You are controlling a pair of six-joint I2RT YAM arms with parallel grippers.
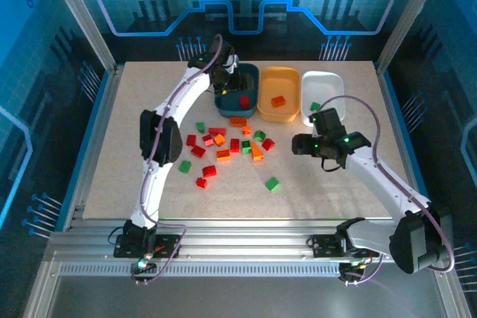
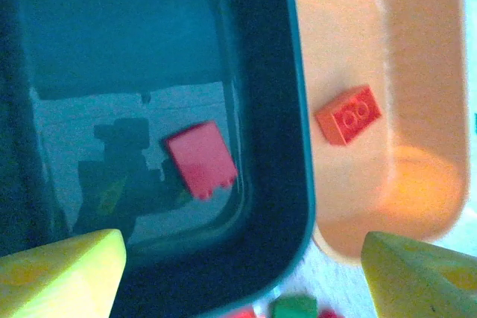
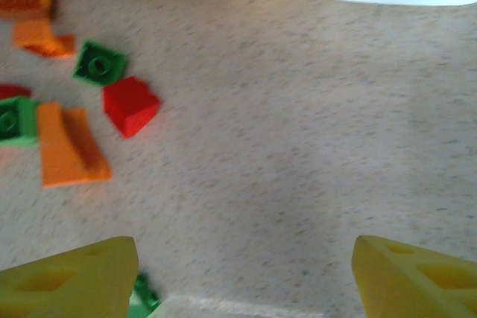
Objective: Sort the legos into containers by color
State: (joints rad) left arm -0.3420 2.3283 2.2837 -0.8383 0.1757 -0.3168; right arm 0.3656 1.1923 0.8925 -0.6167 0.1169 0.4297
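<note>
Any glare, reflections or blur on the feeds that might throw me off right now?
Left wrist: the glossy floor of the dark teal tray carries a dark mirror image beside the red brick; focus is soft. Right wrist: mild blur, the loose red brick and its neighbours fuzzy-edged, no glare. Top external: sharp, blue-tinted surround, table evenly lit.

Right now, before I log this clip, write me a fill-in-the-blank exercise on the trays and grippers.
The teal tray holds one ___ brick. The white tray holds one ___ brick. The left gripper hangs over the ___ tray. The right gripper is ___ and holds nothing.
Missing words: red; green; teal; open.
</note>
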